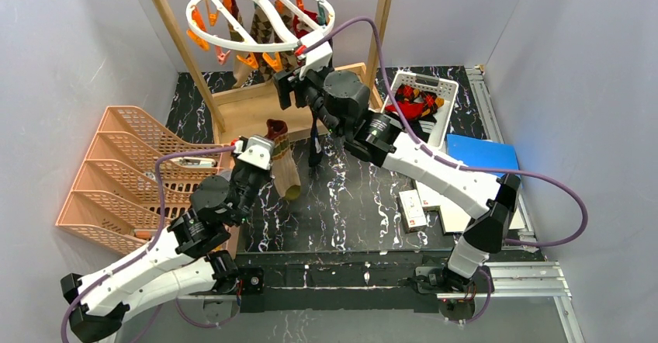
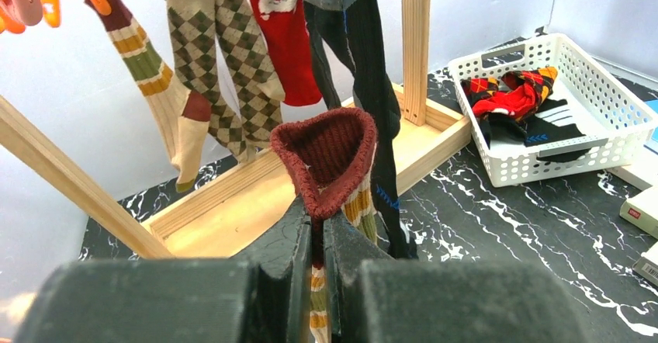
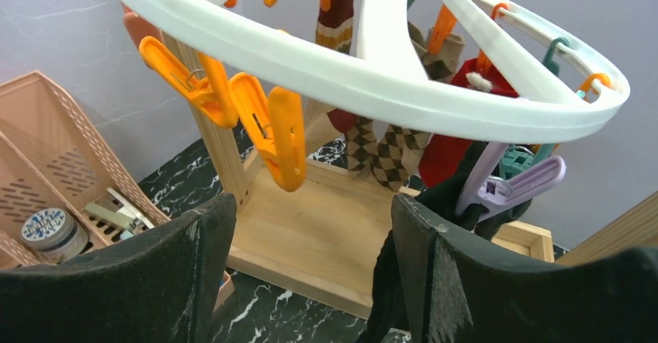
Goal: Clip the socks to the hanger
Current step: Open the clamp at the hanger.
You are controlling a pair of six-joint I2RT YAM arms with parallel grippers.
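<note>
The left gripper (image 2: 314, 213) was clenched on the striped sock (image 2: 330, 145), held aloft over the tabletop's middle; the right gripper (image 3: 306, 226) stood released beneath the hanger (image 3: 365, 87), beside a free orange clip (image 3: 277, 137); next, likely, that clip needs pinching open and the cuff fed in.

Left arm (image 1: 147, 269), white links with black joints: extends from its base at the near-left edge of the bench (image 1: 349, 219), forward and to the right, with the wrist raised above the elbow.

Left tool (image 2: 320, 223), black, two fingers: jaws closed together, pinching the dark red ribbed cuff of a striped fabric sock (image 2: 330, 149), which is lifted off the bench.

Right arm (image 1: 434, 172), same build: rises from its near-right base, bends at the elbow, and reaches forward and left across the bench.

Right tool (image 3: 306, 226), black, two fingers: held high, jaws standing wide apart.
</note>
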